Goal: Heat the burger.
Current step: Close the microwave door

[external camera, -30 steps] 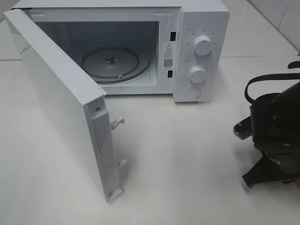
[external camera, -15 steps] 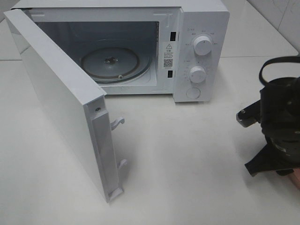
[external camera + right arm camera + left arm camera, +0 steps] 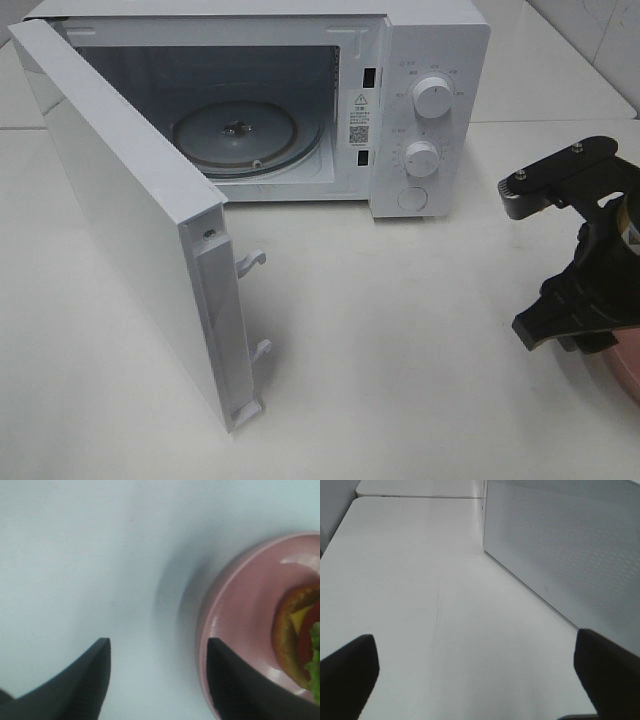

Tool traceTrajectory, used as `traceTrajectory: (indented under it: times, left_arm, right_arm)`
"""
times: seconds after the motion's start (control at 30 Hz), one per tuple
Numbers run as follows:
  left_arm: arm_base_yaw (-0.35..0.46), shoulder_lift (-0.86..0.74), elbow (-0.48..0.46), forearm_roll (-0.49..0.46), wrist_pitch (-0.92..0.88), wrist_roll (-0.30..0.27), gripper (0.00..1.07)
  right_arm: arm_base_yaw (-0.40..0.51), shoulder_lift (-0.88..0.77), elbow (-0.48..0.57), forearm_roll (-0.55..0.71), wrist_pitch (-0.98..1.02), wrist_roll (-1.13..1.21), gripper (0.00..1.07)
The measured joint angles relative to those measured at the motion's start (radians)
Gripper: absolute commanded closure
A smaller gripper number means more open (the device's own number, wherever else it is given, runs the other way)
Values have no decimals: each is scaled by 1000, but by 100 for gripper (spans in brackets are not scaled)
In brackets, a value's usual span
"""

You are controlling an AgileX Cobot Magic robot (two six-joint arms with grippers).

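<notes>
- Hanging at the right edge of the high view, the right hand (image 3: 575, 300) has its fingers spread with nothing between them; in its wrist view one finger (image 3: 232, 680) overlaps the rim of the pink plate (image 3: 240, 610) and the other lies out over bare desk (image 3: 75, 555).
- That straddle reads as lining up on the plate's rim, probably so that plate and food can be carried together rather than squeezing the bun.
- The burger (image 3: 297, 640) sits on the plate at the right edge of the right wrist view, with bun, cheese, tomato and lettuce showing, but most of it is cut off.
- In the high view only a pink sliver of plate shows at the lower right, and the burger cannot be clearly made out behind the arm.
- The microwave (image 3: 430, 60) stands in the upper centre with its door (image 3: 120, 210) swung wide and the glass turntable (image 3: 235, 135) bare, apparently ready to receive the food.
- The left hand (image 3: 475, 672) is wide open and empty over the desk, near the door's outer face; it is not visible in the high view.
</notes>
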Motion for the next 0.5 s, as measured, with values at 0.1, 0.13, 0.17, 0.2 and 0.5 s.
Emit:
traceTrajectory:
  times: [0.1,0.13,0.17,0.2,0.5]
  left_arm:
    - [0,0,0,0,0,0,8]
    - [0,0,0,0,0,0,8]
    - [0,0,0,0,0,0,8]
    - [0,0,0,0,0,0,8]
    - [0,0,0,0,0,0,8]
  right_arm:
    - [0,-48,0,78,-7,-81,38]
    - [0,-97,0,153,-11,-161,32]
    - [0,-118,0,181,-11,-188,29]
    - [0,-118,0,181,-11,-188,29]
    - [0,-383,0,298,73,-286,28]
